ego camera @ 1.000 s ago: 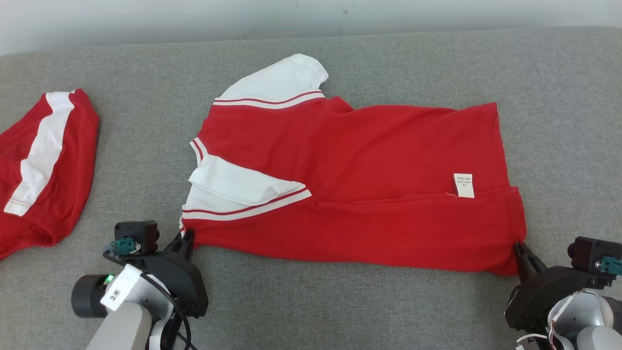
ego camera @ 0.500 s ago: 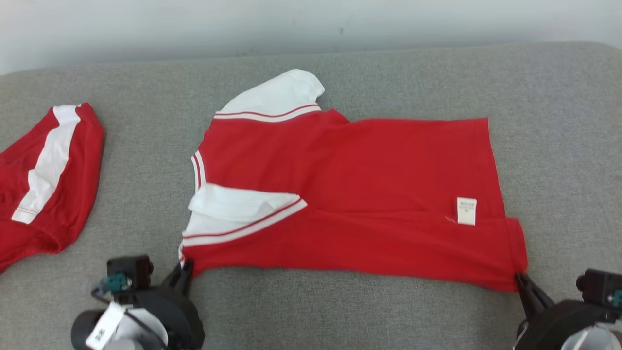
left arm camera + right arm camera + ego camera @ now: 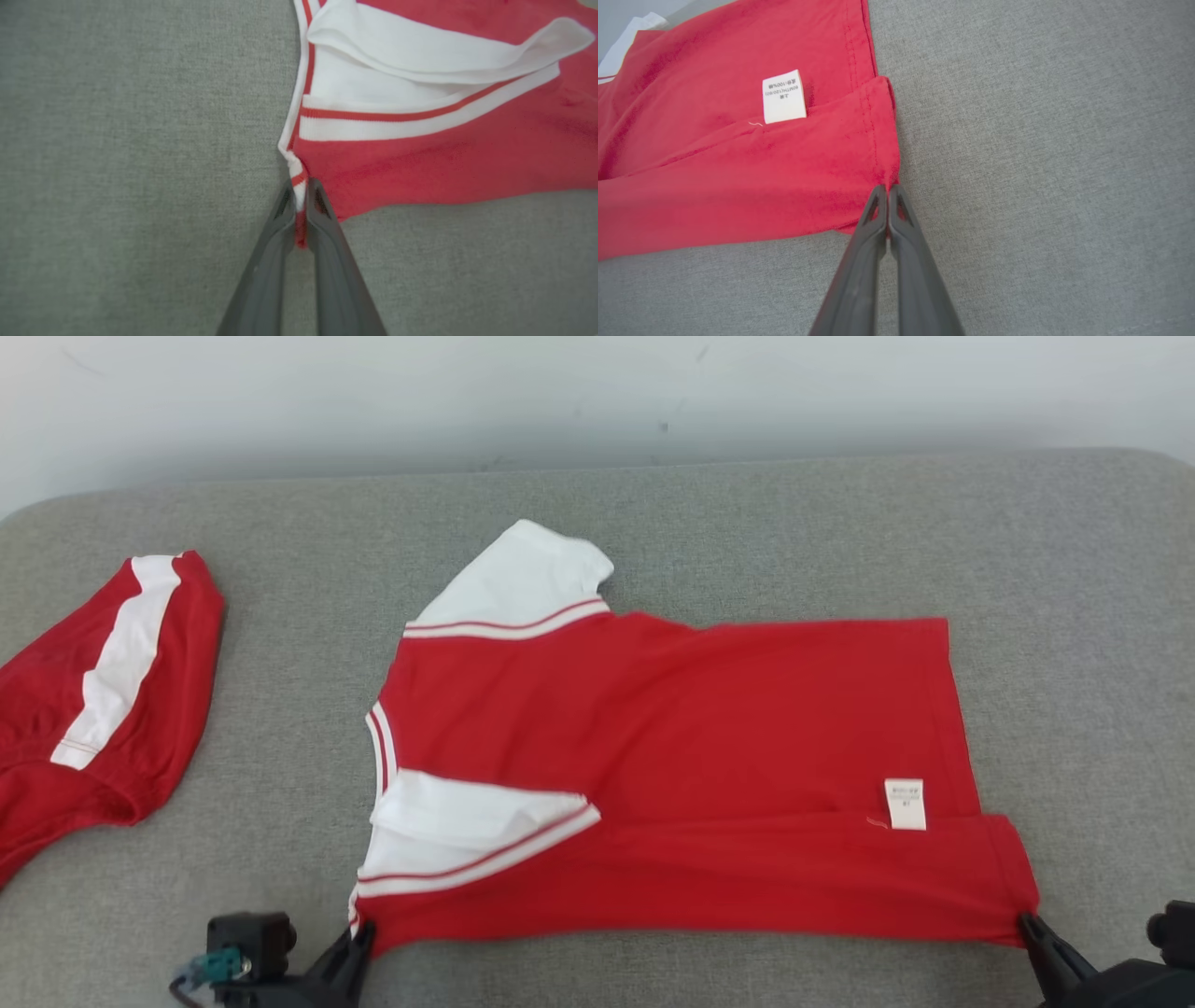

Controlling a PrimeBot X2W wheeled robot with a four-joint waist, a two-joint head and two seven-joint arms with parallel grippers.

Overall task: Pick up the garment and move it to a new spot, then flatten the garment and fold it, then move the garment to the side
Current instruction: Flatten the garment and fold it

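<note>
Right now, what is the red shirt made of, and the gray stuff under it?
The red shirt looks like soft, matte knit cloth, maybe cotton: it creases and its hems are stitched. The gray surface looks like coarse woven fabric, flecked and dull, likely upholstery.

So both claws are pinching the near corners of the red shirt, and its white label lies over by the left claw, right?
Not quite. Both claws do pinch the near corners of the red shirt, but the white label lies by the right claw, not the left claw. The right wrist view shows it near that claw's tips.
</note>
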